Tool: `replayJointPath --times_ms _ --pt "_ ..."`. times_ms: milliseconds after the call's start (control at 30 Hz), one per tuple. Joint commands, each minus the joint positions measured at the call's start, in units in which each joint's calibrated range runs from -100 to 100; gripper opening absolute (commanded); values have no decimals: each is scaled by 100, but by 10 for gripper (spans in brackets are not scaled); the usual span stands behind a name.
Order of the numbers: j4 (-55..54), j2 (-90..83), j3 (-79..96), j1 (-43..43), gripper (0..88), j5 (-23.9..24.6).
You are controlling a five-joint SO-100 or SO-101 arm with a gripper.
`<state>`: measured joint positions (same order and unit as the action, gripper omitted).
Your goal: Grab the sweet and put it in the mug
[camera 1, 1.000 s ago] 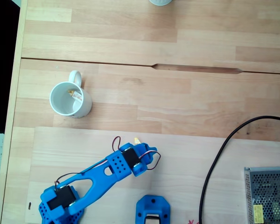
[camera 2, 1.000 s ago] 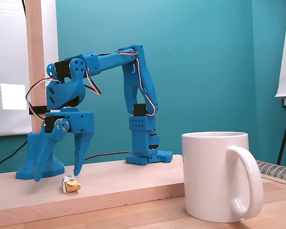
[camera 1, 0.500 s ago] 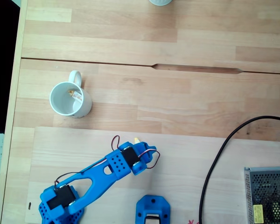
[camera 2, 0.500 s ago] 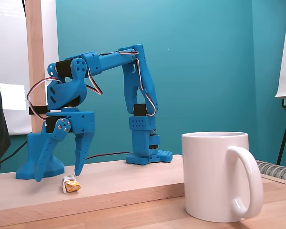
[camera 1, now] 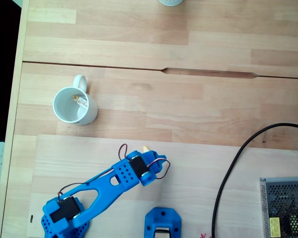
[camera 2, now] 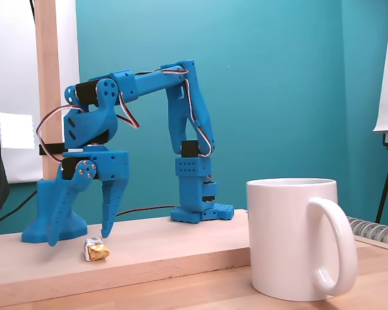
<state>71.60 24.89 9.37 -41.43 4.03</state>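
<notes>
Almost nothing has moved since a moment ago: the blue arm (camera 2: 181, 116) keeps its folded pose, and only the dark shape at the left edge of the side-on fixed view has pulled back a little. From its base at the rear of the raised board, the arm rises, bends forward at the top and runs a long link out to the left of that view, where the wrist turns straight down. The pincer (camera 2: 77, 237) hangs there with its two fingers spread wide, tips pointing at the board and stopping just short of it, gripping nothing. The sweet (camera 2: 96, 249) lies on the board just in front of the tips, a touch to the right of the gap between them, apart from both fingers. In the top-down fixed view the arm (camera 1: 109, 183) stretches diagonally up and to the right, and a sliver of the sweet (camera 1: 146, 148) peeks out past its far end. The mug (camera 1: 74, 105) stands upright on the lower table (camera 1: 198, 104), well apart to the upper left, handle pointing away; something small and yellowish shows inside it. In the side-on view the mug (camera 2: 291, 239) looms near the camera.
</notes>
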Motion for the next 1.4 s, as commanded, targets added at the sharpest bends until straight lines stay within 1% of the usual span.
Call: replayJointPath --times_ms 0,167,267,600,933,967,1033,1200,1233,1367 --pt "-55 -62 18 207 321 29" --pt "-64 16 214 694 321 44" --pt "-64 41 303 774 321 44" --pt "-55 24 285 222 321 -10" --pt "-55 119 27 62 319 20" --pt "-55 128 36 62 312 24" --pt "-55 136 62 62 271 15" --pt "-55 136 27 91 58 -15" --pt "-55 136 27 113 44 -15" --pt "-55 136 27 113 85 5"
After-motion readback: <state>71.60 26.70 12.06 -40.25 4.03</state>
